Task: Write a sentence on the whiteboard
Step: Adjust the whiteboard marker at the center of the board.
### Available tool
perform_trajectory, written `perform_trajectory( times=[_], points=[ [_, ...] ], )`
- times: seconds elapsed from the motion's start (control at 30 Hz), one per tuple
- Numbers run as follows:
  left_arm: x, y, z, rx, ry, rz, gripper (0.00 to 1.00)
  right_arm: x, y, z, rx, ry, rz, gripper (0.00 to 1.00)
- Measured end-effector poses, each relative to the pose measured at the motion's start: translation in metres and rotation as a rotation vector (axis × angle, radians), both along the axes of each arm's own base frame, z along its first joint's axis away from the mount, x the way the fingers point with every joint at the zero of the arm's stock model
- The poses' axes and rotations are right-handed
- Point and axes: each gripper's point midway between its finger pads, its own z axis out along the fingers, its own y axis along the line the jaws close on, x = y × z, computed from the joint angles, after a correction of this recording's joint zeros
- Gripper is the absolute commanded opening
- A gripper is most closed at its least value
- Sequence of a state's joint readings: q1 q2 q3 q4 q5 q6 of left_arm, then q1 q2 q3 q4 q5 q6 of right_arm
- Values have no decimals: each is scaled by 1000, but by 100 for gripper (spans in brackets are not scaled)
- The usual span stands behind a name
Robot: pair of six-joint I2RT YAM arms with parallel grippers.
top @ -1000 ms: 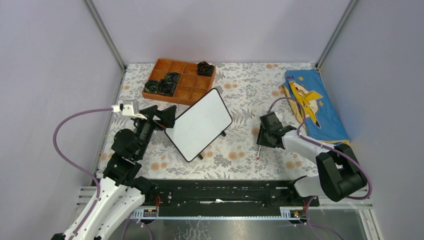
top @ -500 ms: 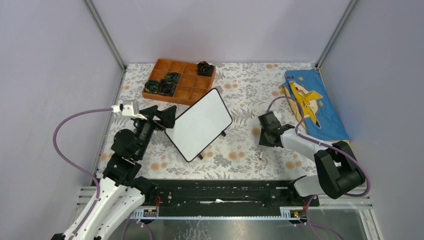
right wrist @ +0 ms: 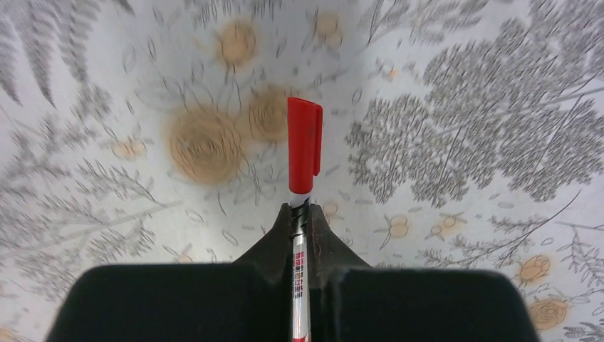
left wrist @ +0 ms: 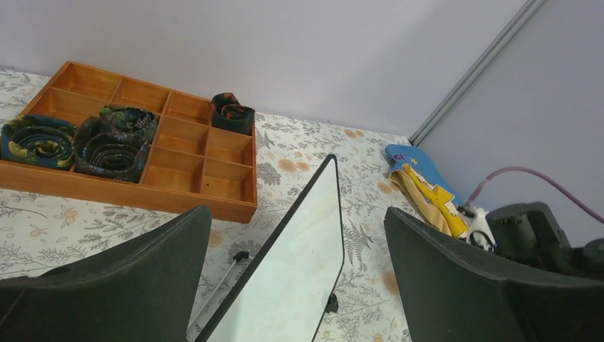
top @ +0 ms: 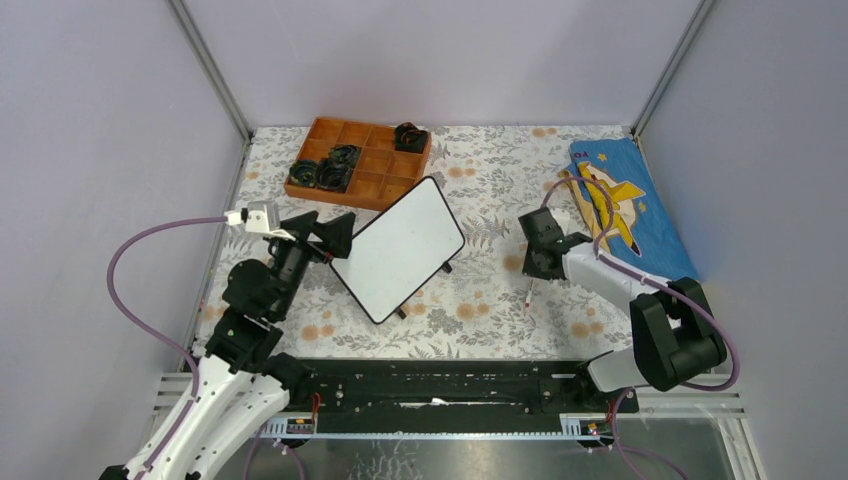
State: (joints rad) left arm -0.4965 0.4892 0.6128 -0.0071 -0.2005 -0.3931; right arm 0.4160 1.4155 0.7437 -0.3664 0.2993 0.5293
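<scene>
The whiteboard stands tilted in the middle of the floral table, its face blank; no sentence shows on it. It also shows in the left wrist view. My left gripper is open and empty at the board's left edge, its jaws wide apart on either side of the board's edge in the left wrist view. My right gripper is to the right of the board, apart from it, shut on a marker. The marker's red cap is on and sticks out past the gripper over the table.
An orange compartment tray with rolled dark ties stands behind the board, also in the left wrist view. A blue cloth with a yellow figure lies at the far right. Grey walls close in three sides.
My right gripper has shifted a little away from me and to the right with the marker, and the marker's end has swung right. The left arm and board have not moved.
</scene>
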Motion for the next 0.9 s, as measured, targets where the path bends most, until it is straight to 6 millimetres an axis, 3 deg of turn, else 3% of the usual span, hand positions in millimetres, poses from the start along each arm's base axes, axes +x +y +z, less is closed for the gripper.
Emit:
perform_trajectory(
  times=[0.1, 0.2, 0.37, 0.67, 0.9],
  points=[
    [-1, -1, 1, -1, -2, -6, 99, 19, -6, 13, 7, -34, -41, 0],
    [-4, -2, 3, -4, -13, -10, 99, 25, -13, 15, 7, -37, -72, 4],
    [-9, -1, 8, -3, -33, -10, 99, 21, -18, 9, -2, -10, -85, 17],
    [-11, -2, 9, 9, -40, -7, 99, 6, -26, -6, -19, 36, -95, 25],
    [-11, -1, 8, 17, -38, 5, 99, -2, -32, -14, -27, 60, -109, 55]
  ],
)
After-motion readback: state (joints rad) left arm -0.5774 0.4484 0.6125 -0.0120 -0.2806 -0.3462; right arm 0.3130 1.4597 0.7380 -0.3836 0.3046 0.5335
